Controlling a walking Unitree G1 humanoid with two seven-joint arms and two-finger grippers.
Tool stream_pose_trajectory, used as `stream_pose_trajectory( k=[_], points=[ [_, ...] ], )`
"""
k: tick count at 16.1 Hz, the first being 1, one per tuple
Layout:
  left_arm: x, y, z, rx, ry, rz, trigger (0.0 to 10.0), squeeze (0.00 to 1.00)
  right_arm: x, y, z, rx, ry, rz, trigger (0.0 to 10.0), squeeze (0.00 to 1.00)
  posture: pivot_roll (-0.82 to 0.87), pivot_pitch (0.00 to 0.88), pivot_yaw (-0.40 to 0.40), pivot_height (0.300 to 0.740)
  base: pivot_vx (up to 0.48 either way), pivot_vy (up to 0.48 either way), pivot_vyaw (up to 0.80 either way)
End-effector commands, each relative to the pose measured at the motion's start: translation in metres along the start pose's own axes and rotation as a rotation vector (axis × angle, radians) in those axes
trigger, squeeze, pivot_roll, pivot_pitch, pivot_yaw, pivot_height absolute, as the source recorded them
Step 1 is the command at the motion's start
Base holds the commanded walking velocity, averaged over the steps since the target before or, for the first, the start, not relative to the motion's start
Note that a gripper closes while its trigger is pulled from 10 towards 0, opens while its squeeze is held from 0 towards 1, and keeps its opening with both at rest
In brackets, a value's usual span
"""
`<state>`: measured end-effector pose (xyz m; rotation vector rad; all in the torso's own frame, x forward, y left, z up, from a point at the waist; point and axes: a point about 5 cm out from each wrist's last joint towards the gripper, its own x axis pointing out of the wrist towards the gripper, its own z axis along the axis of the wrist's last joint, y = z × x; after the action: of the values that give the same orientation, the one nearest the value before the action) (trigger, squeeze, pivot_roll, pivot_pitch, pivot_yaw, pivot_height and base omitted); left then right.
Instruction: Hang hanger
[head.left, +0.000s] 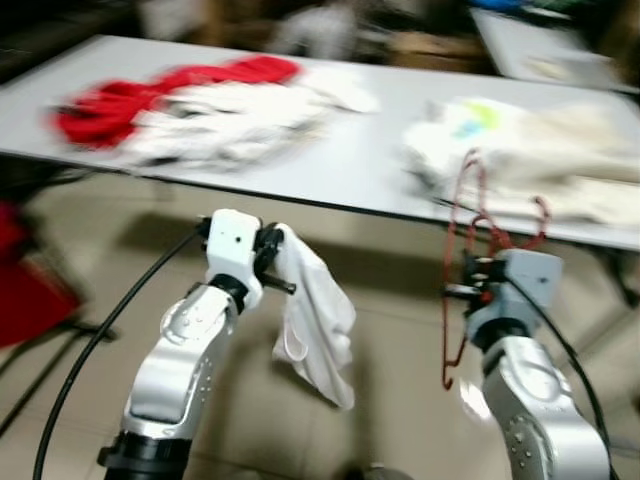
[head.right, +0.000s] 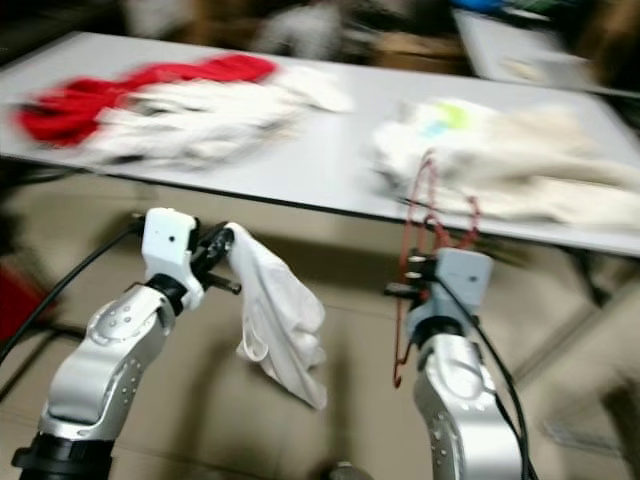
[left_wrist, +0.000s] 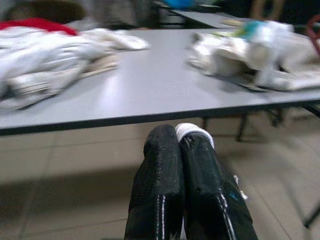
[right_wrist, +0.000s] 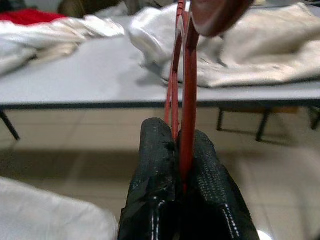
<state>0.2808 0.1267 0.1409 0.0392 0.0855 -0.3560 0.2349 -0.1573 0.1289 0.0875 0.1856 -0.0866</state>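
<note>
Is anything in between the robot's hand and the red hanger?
No. The right hand is already shut on the red hanger, in front of the table. The left hand holds a white cloth.

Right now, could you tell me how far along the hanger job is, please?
Both pick-ups look done: the right gripper is shut on the red hanger, and the left gripper is shut on a white cloth. Both are held up in front of the grey table. The cloth is not yet on the hanger, and hanging is still left.
</note>
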Motion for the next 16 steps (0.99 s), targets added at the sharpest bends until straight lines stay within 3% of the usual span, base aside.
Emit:
stream_pose_trajectory(
  k=[1, 16],
  points=[
    [0.0016, -0.0016, 0.0106, 0.022, -0.047, 0.001, 10.0, 0.0, 0.0008, -0.0019, 0.0009, -0.028, 0.008, -0.007, 10.0, 0.0, 0.01, 0.053, -0.016, 0.74, 0.0, -0.39, -0.52],
    [0.0036, -0.0013, 0.011, 0.017, -0.048, 0.005, 10.0, 0.0, -0.0055, -0.0022, -0.0007, -0.053, 0.038, -0.016, 10.0, 0.0, -0.01, 0.063, -0.003, 0.74, 0.0, -0.403, 0.0]
  ],
)
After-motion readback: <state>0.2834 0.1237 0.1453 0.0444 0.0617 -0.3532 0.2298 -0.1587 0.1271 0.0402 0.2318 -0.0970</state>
